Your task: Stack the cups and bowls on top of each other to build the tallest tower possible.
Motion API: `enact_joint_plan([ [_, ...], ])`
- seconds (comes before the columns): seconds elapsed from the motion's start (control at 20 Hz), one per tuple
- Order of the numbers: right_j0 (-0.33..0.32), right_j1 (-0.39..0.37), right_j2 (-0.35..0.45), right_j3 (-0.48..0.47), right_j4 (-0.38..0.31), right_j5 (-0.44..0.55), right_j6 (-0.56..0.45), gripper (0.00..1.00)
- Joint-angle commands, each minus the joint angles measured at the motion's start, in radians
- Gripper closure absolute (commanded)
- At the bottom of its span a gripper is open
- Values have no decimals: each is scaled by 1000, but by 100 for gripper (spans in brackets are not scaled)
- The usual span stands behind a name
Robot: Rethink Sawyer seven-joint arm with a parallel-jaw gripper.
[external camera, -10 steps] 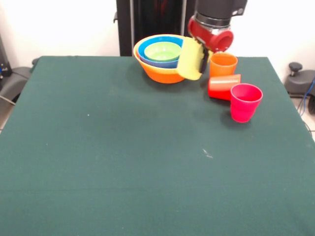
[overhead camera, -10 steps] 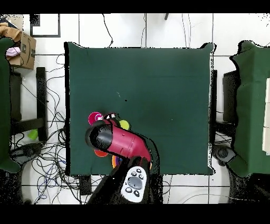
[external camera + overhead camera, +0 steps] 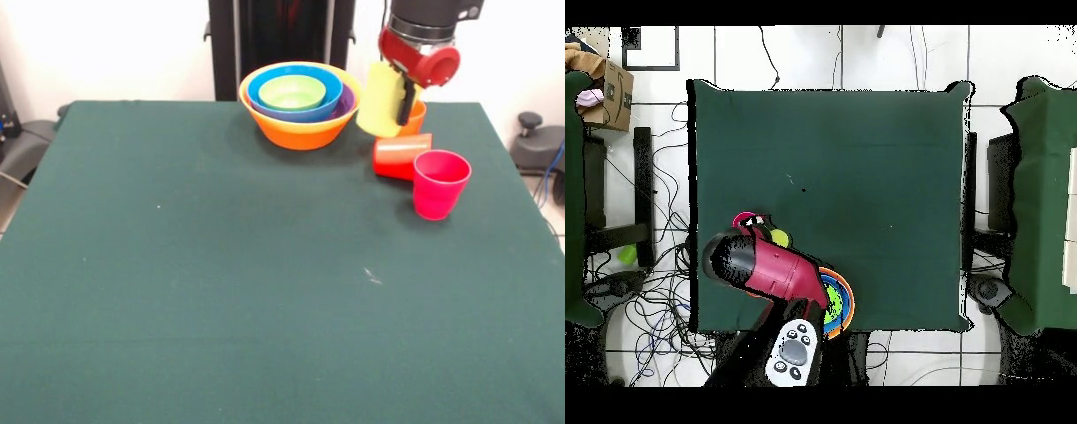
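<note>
My gripper (image 3: 397, 104) is shut on the yellow cup (image 3: 380, 99) and holds it tilted in the air, right of the bowls and just in front of the upright orange cup (image 3: 415, 115). The red cup (image 3: 402, 155) lies on its side below that. The magenta-pink cup (image 3: 440, 183) stands upright beside it. The bowls sit nested: large yellow-orange bowl (image 3: 300, 131), a purple rim (image 3: 346, 102), a blue bowl (image 3: 309, 104), and the light green bowl (image 3: 291, 91) inside. In the overhead view my arm (image 3: 760, 268) covers most cups; the yellow cup (image 3: 778, 238) peeks out.
The green table (image 3: 221, 265) holds everything toward its far edge, the bowls by the black pedestal (image 3: 282, 35) and the cups to their right. In the overhead view the bowl stack (image 3: 839, 298) sits at the table's bottom edge, and a cardboard box (image 3: 605, 95) stands off the table at upper left.
My gripper has carried the yellow cup to the right in the front view, away from the bowl stack's rim and over toward the orange cup.
</note>
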Motion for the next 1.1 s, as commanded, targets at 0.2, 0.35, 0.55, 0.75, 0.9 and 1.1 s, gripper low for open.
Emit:
enact_joint_plan([
  [0.2, 83, 72, 42, -53, 108, 66, 282, 100],
  [0.35, 122, 97, 20, -84, 121, 87, 305, 100],
  [0.55, 149, 134, -31, -137, 106, 146, 303, 100],
  [0.75, 147, 174, -76, -184, 65, 165, 250, 100],
  [0.9, 141, 201, -72, -217, 71, 164, 243, 100],
  [1.1, 173, 302, -115, -330, 97, 192, 306, 100],
])
